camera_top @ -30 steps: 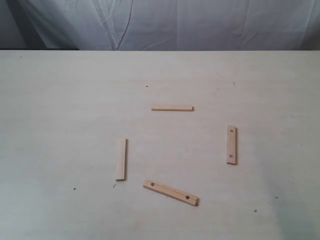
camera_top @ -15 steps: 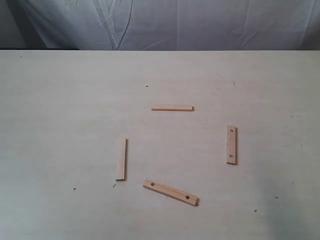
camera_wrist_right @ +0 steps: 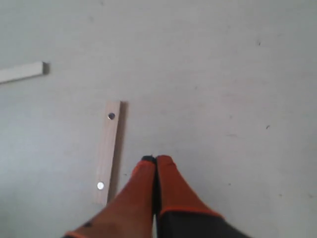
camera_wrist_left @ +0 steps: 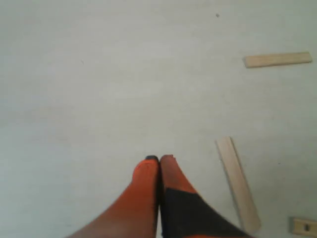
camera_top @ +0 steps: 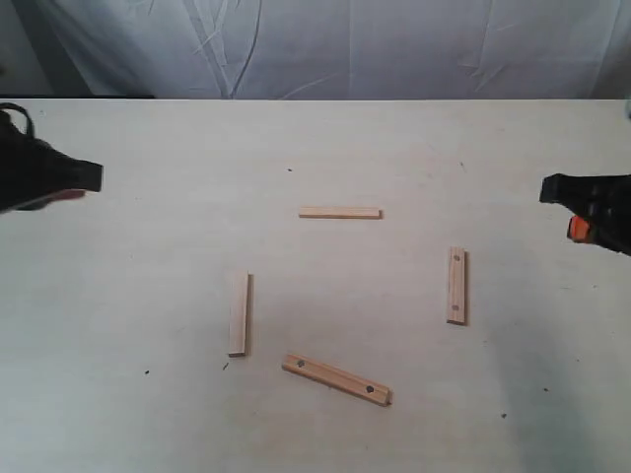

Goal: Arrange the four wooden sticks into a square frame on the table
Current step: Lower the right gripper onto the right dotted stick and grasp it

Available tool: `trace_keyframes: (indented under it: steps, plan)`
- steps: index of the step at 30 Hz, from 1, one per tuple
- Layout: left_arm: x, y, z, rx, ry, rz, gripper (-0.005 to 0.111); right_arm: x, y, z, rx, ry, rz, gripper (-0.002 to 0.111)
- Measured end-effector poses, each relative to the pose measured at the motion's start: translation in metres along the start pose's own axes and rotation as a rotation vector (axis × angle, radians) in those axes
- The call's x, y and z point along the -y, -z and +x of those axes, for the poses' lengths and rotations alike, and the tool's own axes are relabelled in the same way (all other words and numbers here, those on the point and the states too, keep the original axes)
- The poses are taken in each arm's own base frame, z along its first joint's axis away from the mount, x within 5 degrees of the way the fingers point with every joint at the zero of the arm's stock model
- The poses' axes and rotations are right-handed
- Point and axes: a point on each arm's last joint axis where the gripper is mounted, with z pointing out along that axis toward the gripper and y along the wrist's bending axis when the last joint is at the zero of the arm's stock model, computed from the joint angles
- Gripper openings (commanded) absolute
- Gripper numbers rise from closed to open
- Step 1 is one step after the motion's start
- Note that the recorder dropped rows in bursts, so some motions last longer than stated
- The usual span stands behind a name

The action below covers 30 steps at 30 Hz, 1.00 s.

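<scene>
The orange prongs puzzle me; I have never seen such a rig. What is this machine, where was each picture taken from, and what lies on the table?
This is a robot with two arms. One picture looks over the whole table; the left arm and right arm show at its edges. The other two come from a camera on each wrist, looking along that arm's orange jaws, which are shut and hold nothing. Four wooden strips lie apart: top stick, right stick, left stick, bottom stick.
</scene>
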Motion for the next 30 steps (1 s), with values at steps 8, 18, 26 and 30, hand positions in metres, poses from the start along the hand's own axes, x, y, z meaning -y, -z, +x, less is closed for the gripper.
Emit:
trace_keyframes:
  steps: [8,18,26,30]
  plan:
    - [-0.002,-0.063,0.008,-0.162,0.128,0.093,0.000,-0.033,-0.065,-0.014,-0.244,0.074,-0.011,-0.001]
    - [-0.008,-0.066,-0.020,-0.223,0.067,-0.030,0.000,-0.076,-0.114,-0.005,-0.394,0.118,0.039,0.041]
    - [0.020,-0.071,-0.017,-0.207,-0.009,0.015,0.000,-0.079,-0.128,0.005,-0.385,0.087,0.149,0.041]
    - [0.019,-0.072,-0.018,-0.205,-0.008,0.014,0.000,-0.077,-0.138,0.011,-0.406,0.082,0.162,0.040]
